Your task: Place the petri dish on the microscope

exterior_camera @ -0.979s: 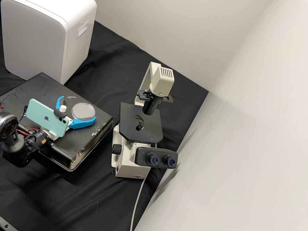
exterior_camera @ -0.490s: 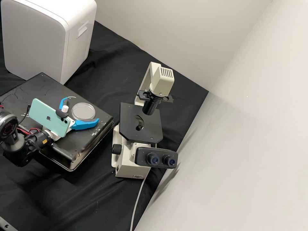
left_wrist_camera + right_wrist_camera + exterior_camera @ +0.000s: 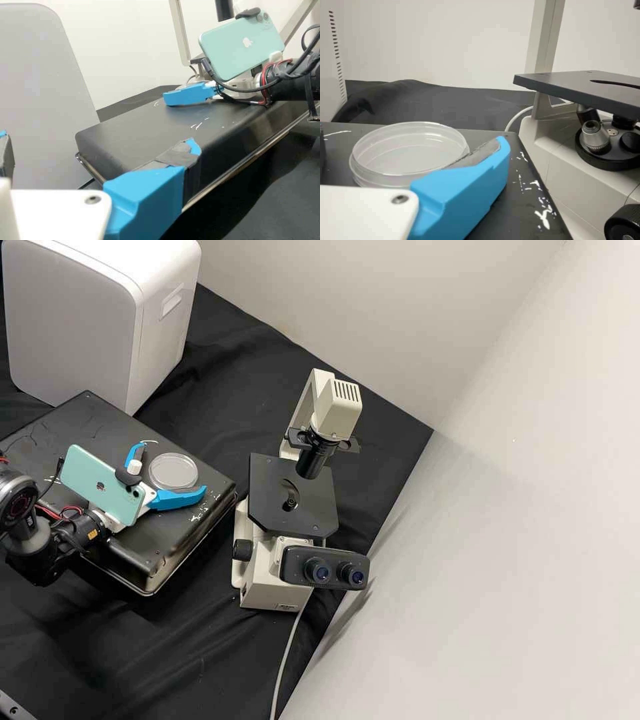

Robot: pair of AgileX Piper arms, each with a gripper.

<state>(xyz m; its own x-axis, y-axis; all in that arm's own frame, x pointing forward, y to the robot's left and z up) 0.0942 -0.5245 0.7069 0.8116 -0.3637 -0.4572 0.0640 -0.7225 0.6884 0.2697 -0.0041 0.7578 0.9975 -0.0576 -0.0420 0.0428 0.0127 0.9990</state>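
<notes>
Two right fingers straddle the petri dish on a black case, open, perhaps touching it. Left fingers gape empty nearby; the microscope's condenser overhangs its stage.

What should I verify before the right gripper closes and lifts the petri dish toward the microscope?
1. Petri dish sits inside the open right gripper: ok.
2. Both fingers touching the dish: cannot tell.
3. Dish flat on the black box: ok.
4. Microscope stage higher than the dish, so a lift is needed: ok.
5. Enough gap under the condenser: cannot tell.
6. Left gripper open, apart from the dish: ok.
</notes>
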